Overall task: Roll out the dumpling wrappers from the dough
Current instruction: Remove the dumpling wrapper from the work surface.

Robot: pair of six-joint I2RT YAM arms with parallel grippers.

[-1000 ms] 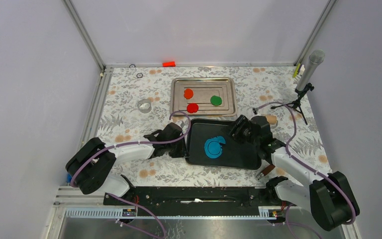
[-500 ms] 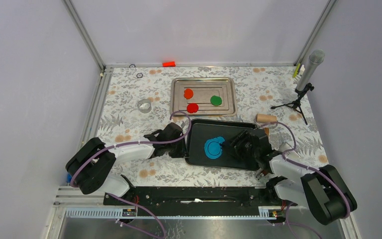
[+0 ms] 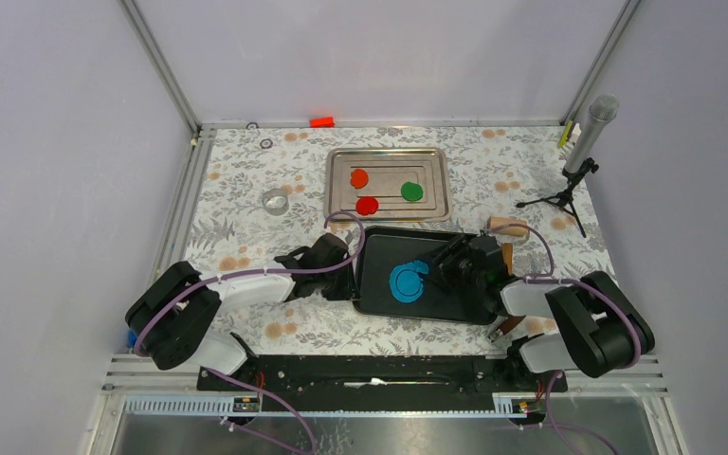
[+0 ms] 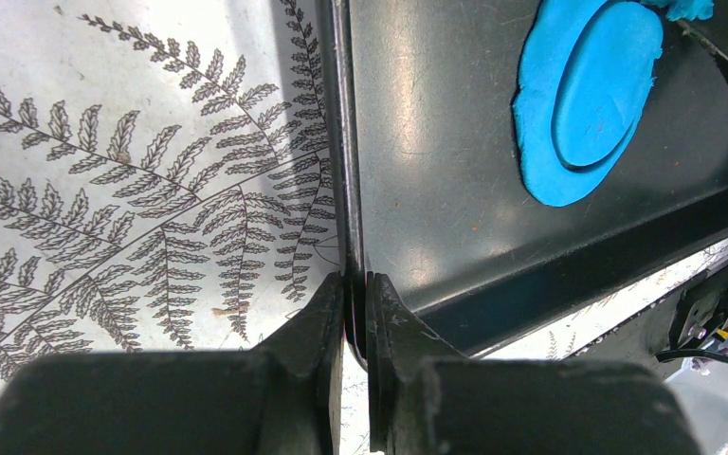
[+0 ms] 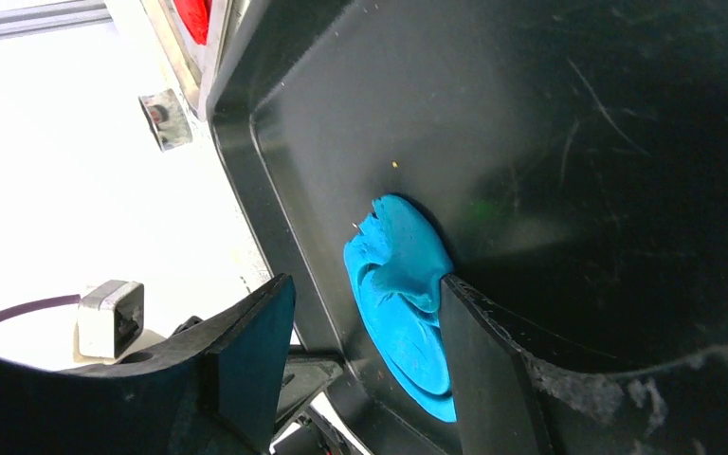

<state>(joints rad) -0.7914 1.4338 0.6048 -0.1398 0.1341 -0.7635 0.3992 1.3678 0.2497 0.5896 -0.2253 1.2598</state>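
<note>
left jaws clamping tray (image 4: 436, 161) rim, wrist-view only

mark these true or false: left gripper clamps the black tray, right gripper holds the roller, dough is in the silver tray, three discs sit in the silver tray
1. The left gripper is shut on the black tray rim. True.
2. The right gripper holds the roller. False: it is open, by the dough; the roller lies apart from it.
3. The dough lies in the silver tray. False: it lies in the black tray.
4. The silver tray holds three discs. True: orange disc, red disc, green disc.
</note>
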